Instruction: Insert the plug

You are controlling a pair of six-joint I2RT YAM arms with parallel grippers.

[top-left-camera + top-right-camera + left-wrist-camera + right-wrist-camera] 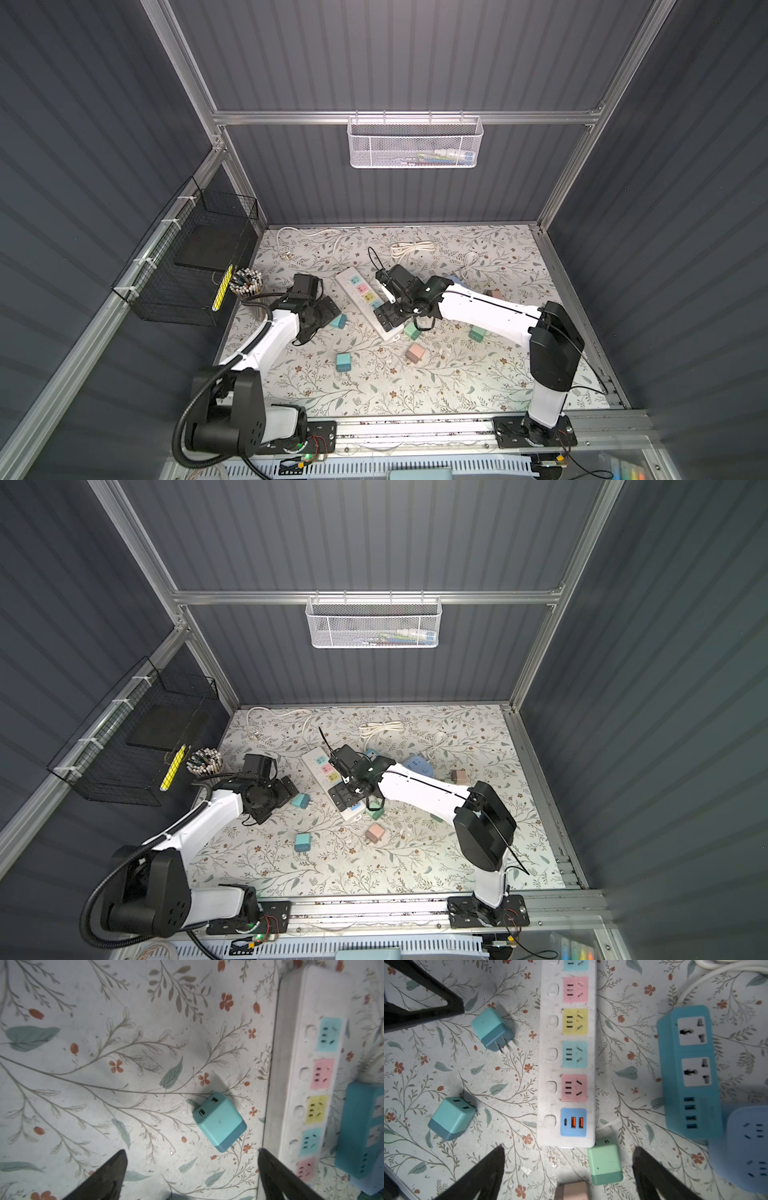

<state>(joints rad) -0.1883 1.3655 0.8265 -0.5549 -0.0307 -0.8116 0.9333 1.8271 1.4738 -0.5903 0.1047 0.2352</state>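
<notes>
- The pick-up step is judged to be in hand. The left gripper (192, 1150) is held wide apart and empty above the teal cube-shaped plastic plug (219, 1121).
- That plug lies on its side just beside the long white plastic power strip (295, 1076), level with its middle sockets.
- The right gripper (569, 1148) is also spread and empty, over the strip's USB end.
- Next, a descent and a closing on the plug's flat sides would be called for. The prongs must then be turned down over a socket.
- A second teal cube plug (451, 1119) lies on the same side of the strip, and a mint-green cube plug (605, 1161) just beside its USB end. A blue rectangular socket block (689, 1072) lies on the opposite side.
- The sockets seen are unoccupied, but the right gripper could be found in the way.
</notes>
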